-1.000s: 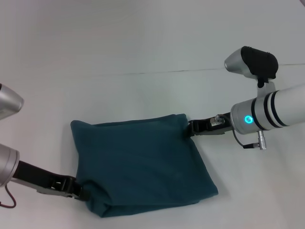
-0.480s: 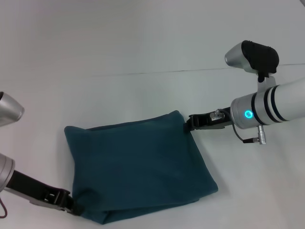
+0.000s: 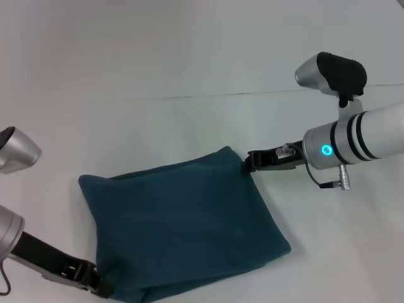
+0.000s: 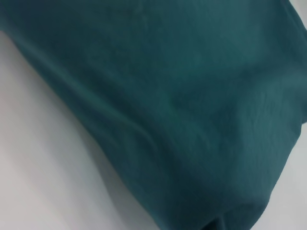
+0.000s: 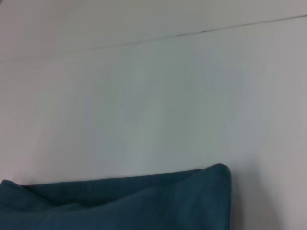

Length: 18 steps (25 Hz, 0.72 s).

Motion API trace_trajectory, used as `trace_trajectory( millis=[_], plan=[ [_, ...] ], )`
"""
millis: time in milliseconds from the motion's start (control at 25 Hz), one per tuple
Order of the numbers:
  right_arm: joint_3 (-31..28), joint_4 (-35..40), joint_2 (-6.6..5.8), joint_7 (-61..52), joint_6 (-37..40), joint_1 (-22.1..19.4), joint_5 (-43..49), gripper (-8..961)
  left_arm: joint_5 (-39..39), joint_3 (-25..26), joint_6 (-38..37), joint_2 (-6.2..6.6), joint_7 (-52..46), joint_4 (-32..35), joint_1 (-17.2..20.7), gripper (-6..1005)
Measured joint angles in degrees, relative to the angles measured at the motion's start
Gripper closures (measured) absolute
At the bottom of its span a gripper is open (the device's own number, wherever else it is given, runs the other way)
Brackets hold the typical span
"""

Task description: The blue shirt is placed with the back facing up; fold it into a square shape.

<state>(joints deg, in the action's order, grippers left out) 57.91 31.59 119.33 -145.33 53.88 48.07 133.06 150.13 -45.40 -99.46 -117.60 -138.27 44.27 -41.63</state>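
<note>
Blue shirt (image 3: pixel 183 227) lies folded into a rough four-sided bundle on the white bench (image 3: pixel 158 76), plain side up, in the near middle of the head view. Its far edge runs slanted from a left corner up to a pointed far-right corner; the right edge drops to a rounded near-right corner, and the near edge shows a second layer peeking out beneath. Bare bench spreads wide beyond the far edge and to the right, crossed only by a thin seam line (image 3: pixel 252 93). On the near side the cloth reaches almost to the lower border of the head view.

The right gripper (image 3: pixel 251 162) sits at the far-right corner of the shirt, its dark tip touching the cloth there; it pinches the fabric. The left gripper (image 3: pixel 101 287) meets the near-left corner, low at the picture's border, and likewise pinches the fabric.

The left wrist view is filled with teal cloth (image 4: pixel 182 110), showing soft wrinkles and a rounded folded edge against the bench that the head view does not reveal. The right wrist view shows the shirt's corner (image 5: pixel 211 187) with layered folds, and open bench beyond it.
</note>
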Motion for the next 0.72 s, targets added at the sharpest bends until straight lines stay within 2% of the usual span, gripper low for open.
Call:
trace_trajectory(
  millis=[320,400,520,680,720],
  plan=[
    [0.04,0.15,0.00,0.11,0.22,-0.03,-0.02,867,-0.01,-0.88,-0.20,0.01,-0.31,-0.59,-0.43,974],
    [-0.05,1.04,-0.35,0.01,1.66,-0.43,-0.05,861,-0.02,-0.62,0.07,0.04,-0.37,-0.43,-0.45,974],
    [-0.13,4.17,-1.06,-0.31,5.75,-1.78,-0.12,850,-0.02,-0.45,0.44,0.09,-0.38,-0.32,-0.49,974],
    [-1.45,11.28,-1.91,-1.39,14.87,-4.84,-0.22,837,-0.05,-0.42,1.19,0.10,-0.40,-0.41,-0.96,974],
    [-2.04,12.98,-2.11,-1.77,17.50,-5.44,-0.22,790,-0.05,-0.45,1.24,0.10,-0.42,-0.46,-1.06,974]
  ],
)
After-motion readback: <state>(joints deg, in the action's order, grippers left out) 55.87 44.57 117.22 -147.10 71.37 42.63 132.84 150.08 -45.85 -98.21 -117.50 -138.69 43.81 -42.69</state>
